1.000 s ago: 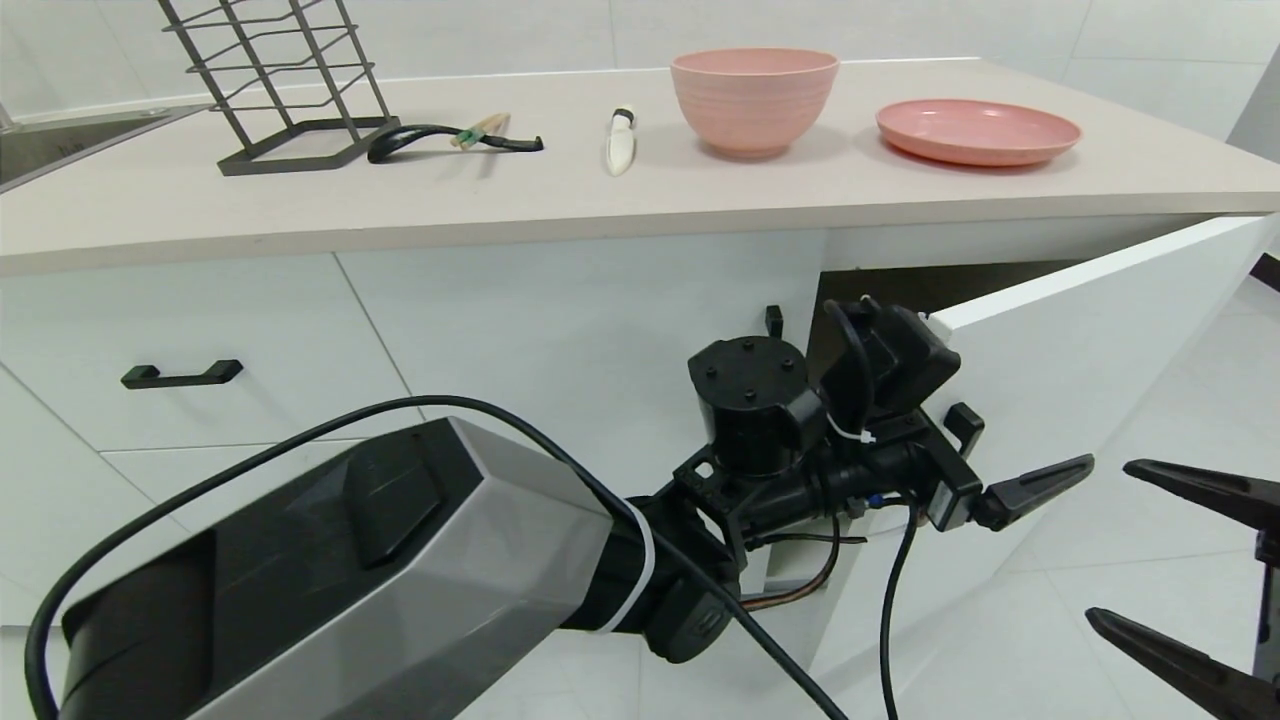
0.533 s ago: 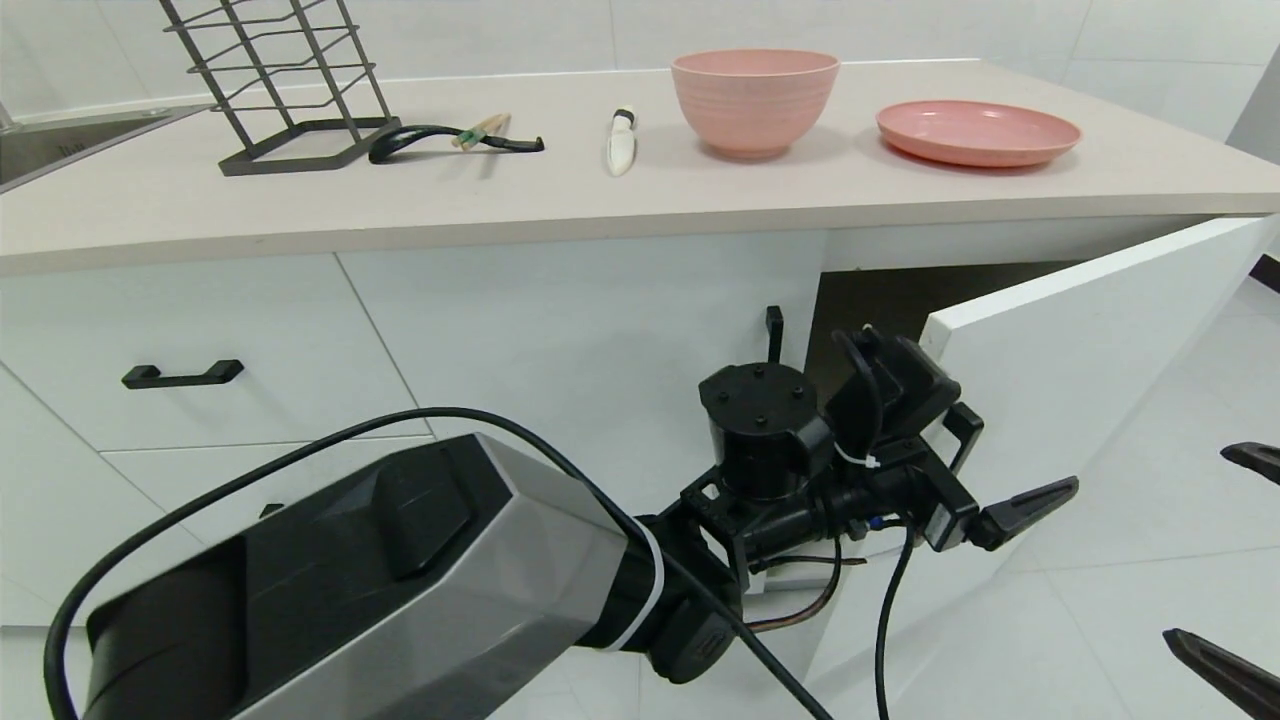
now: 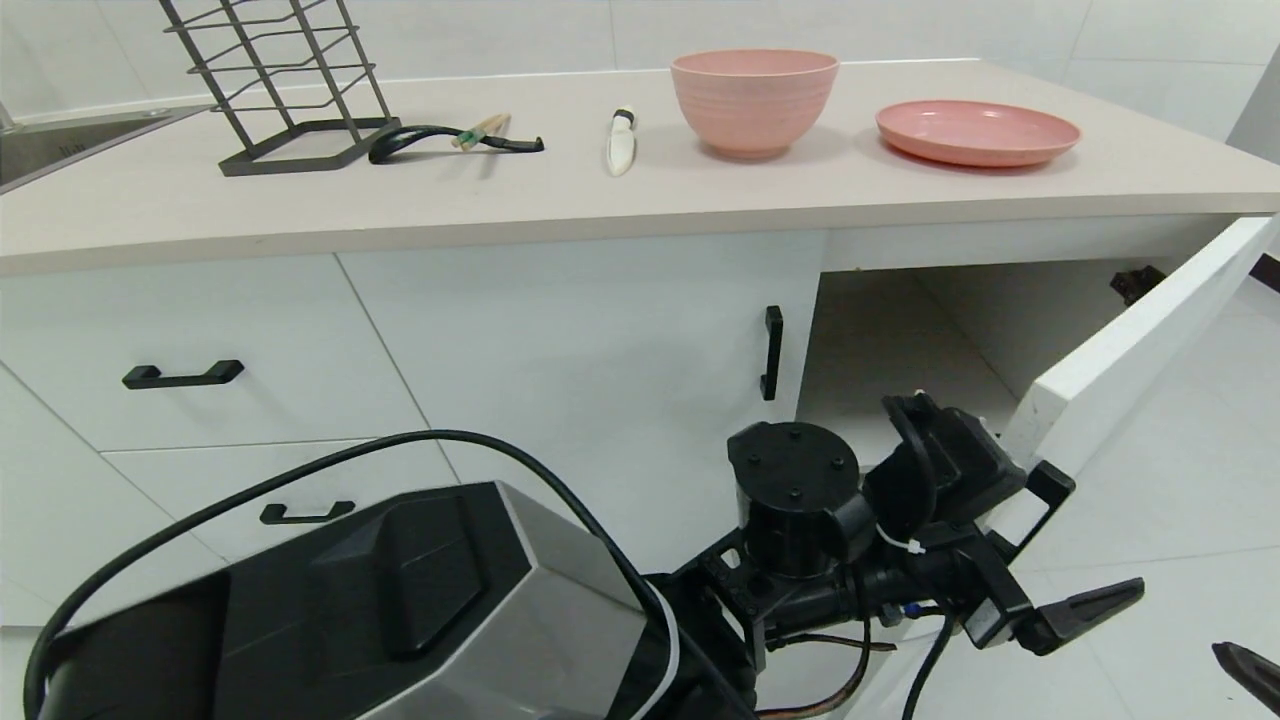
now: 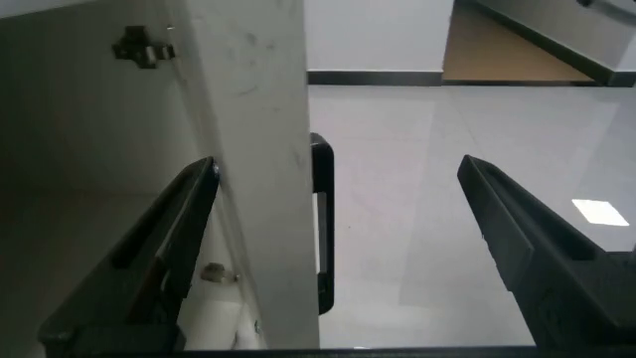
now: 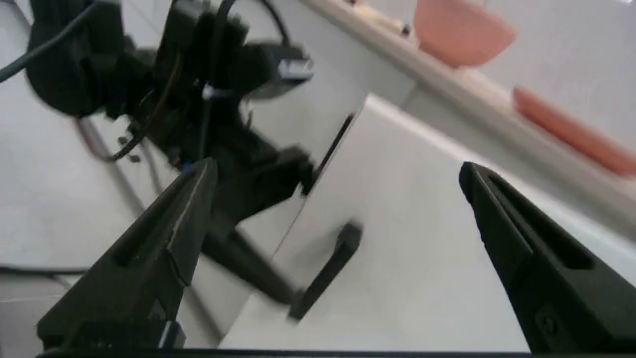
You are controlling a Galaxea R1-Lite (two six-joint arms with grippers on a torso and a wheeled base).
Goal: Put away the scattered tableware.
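On the head camera I see the beige counter (image 3: 500,200) carrying a pink bowl (image 3: 755,100), a pink plate (image 3: 978,131) just beside it, a white utensil (image 3: 621,145), chopsticks (image 3: 485,128) and a wire rack (image 3: 290,90). Below, the cabinet door (image 3: 1130,350) hangs open over white floor tiles (image 3: 1180,520).

Left wrist: my left gripper (image 4: 338,169) is spread wide, straddling the door's edge by its black handle (image 4: 320,224).

Right wrist: my right gripper (image 5: 336,171) is spread wide too, holding nothing, facing the door's outer side.

Cropped at picture edges: rack (image 3: 285,162) top, sink (image 3: 60,140) at far left, cabinet door (image 3: 1130,350) right corner.
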